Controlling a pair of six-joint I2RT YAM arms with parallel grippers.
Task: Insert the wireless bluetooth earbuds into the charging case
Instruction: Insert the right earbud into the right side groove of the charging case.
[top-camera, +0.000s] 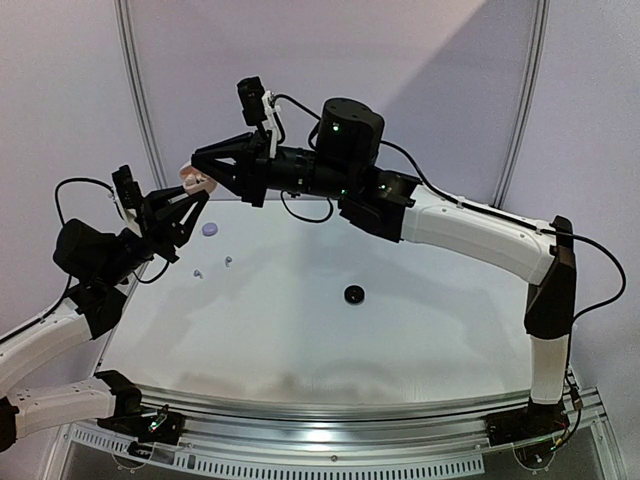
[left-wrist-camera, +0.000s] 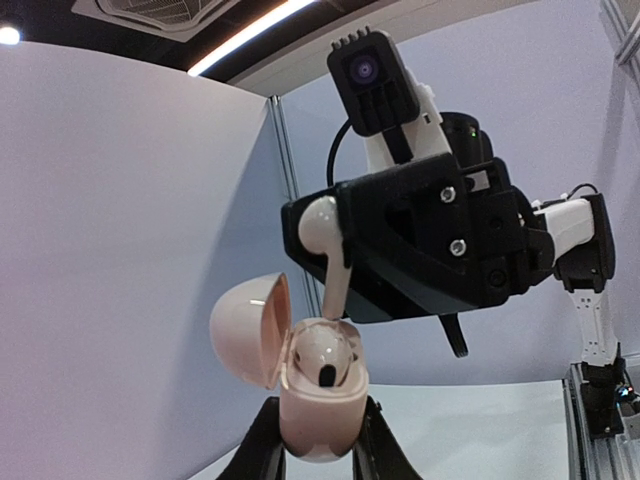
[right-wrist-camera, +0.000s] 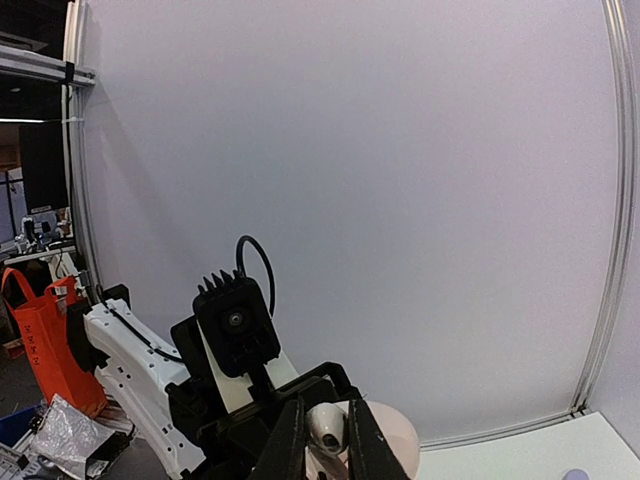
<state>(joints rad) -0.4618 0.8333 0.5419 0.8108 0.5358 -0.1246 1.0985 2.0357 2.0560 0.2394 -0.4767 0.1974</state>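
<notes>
Left wrist view: left gripper (left-wrist-camera: 321, 420) clamps the open charging case (left-wrist-camera: 322, 385).
Right gripper (left-wrist-camera: 321, 228): pinching earbud (left-wrist-camera: 335, 285), stem at case opening.

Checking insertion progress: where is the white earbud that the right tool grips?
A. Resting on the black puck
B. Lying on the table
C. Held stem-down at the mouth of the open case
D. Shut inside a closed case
C: the left wrist view shows the right tool gripping the earbud stem-down at the mouth of the case, whose lid is open, held by the left tool.
</notes>
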